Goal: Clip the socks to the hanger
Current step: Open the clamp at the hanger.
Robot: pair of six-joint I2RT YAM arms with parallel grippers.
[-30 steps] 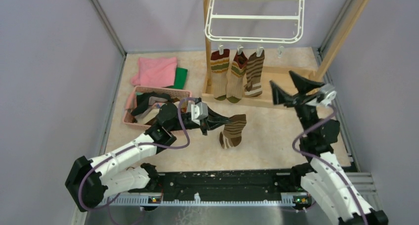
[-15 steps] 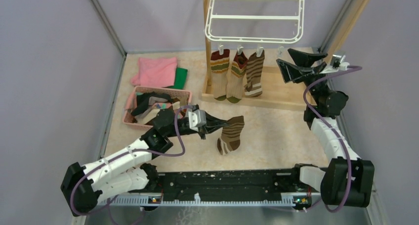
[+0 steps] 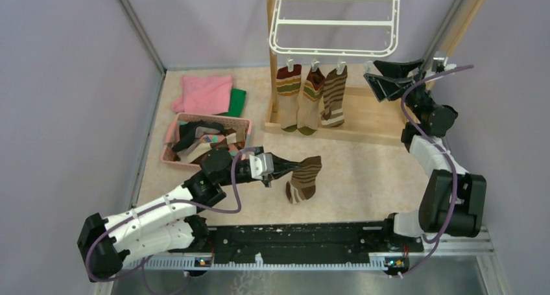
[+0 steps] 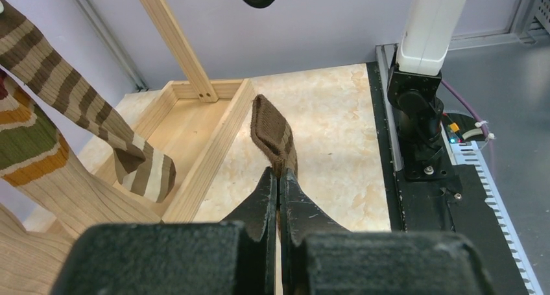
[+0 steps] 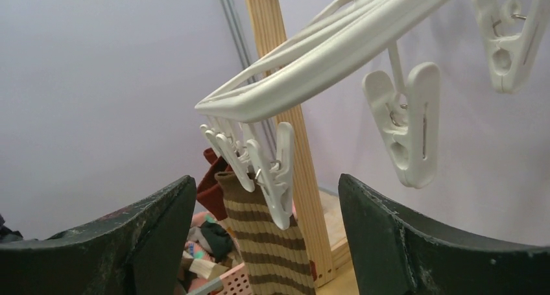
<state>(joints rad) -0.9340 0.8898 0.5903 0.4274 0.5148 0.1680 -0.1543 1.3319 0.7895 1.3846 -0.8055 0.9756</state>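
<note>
My left gripper (image 3: 284, 167) clamps a sock (image 3: 303, 178) aloft; right gripper (image 3: 371, 72) gapes at the hanger (image 3: 334, 51), its spare clip (image 5: 405, 129) awaiting opening.

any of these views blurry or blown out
Left wrist: the left gripper blurs near the lens, the brown striped sock it pinches is sharp. Right wrist: hanger clip crisp, right gripper dark against the pale wall. Top external: even light, no glare.
</note>
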